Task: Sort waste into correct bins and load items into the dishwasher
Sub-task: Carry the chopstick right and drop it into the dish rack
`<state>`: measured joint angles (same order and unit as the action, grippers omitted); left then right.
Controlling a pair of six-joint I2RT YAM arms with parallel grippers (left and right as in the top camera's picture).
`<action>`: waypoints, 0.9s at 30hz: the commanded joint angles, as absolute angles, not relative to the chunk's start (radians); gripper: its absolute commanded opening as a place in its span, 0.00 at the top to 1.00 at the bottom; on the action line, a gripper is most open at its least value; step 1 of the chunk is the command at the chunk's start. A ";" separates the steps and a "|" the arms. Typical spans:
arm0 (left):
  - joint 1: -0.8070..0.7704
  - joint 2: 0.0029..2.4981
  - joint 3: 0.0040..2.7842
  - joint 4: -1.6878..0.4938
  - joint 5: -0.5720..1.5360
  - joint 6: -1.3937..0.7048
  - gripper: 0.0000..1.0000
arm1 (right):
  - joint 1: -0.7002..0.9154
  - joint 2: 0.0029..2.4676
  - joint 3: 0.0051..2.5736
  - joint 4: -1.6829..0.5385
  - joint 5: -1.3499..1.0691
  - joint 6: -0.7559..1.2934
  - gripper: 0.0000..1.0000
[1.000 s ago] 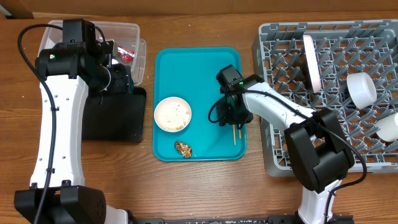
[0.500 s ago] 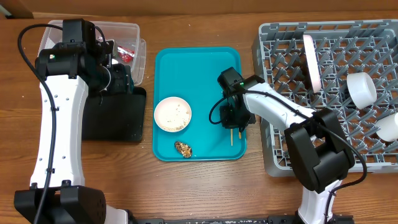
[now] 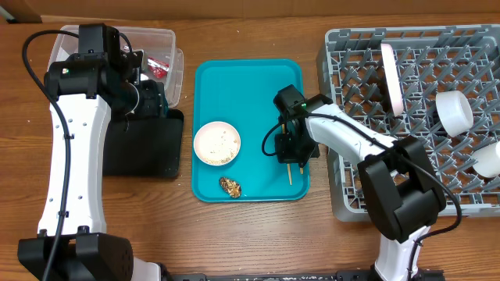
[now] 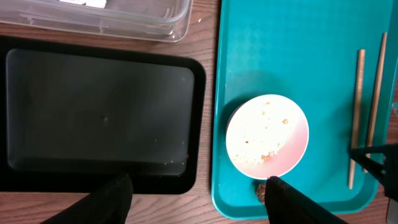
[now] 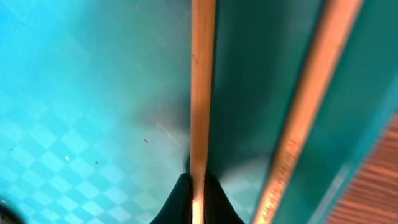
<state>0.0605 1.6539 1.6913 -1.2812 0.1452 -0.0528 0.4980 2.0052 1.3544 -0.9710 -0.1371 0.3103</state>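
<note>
The right gripper (image 5: pixel 198 200) pinches one wooden chopstick (image 5: pixel 202 93) on the teal tray (image 5: pixel 74 93); the left gripper (image 4: pixel 199 202) hangs wide open above the black tray (image 4: pixel 99 112).

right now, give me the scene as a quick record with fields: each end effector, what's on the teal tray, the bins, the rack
left end effector: open, holding nothing
right end effector: shut on one chopstick
second chopstick: loose on the teal tray, beside the gripped one
bowl: on teal tray, rice bits inside
brown scrap: on teal tray, near bowl
clear tub: holds red wrapper
black tray: next to clear tub
dish rack: plate on edge, cup
</note>
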 commanded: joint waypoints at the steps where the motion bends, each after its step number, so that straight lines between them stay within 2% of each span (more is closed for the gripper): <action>1: 0.058 1.647 1.704 -1.283 0.150 -0.049 0.30 | 0.483 1.875 1.424 -1.008 -0.065 0.314 0.96; 11: 0.058 1.647 1.704 -1.282 0.150 -0.049 0.29 | 0.377 1.662 1.493 -1.176 0.038 0.173 0.96; 17: 0.058 1.647 1.704 -1.282 0.150 -0.049 0.29 | 0.261 1.646 1.486 -1.282 0.086 0.099 0.96; 27: 0.058 1.647 1.705 -1.282 0.150 -0.049 0.30 | 0.201 1.648 1.336 -1.215 0.048 0.077 0.96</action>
<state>0.0605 1.6539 1.6913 -1.2831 0.1452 -0.0528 0.2005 1.6485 1.3769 -1.2343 0.0643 0.1040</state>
